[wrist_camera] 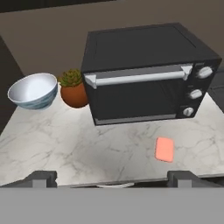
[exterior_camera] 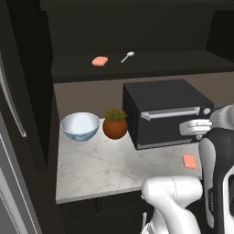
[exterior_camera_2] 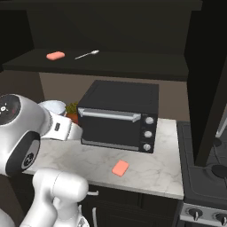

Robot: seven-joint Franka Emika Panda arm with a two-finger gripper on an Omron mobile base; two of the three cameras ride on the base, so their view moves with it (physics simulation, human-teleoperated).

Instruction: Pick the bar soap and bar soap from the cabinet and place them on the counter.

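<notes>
Your gripper (wrist_camera: 112, 177) hangs empty, jaws wide apart, over the desk's (wrist_camera: 65, 144) near edge. One bar soap (wrist_camera: 165, 149) lies flat on the marble at your 1 o'clock, before the toaster oven (wrist_camera: 144, 74). The other bar soap (exterior_camera: 99, 61) sits at 12 on the open cabinet (exterior_camera: 137, 68) shelf, left of the spoon (exterior_camera: 127, 56).

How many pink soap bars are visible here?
2. One bar soap lies on the open cabinet shelf beside the spoon; the other lies on the counter before the toaster oven.
</notes>
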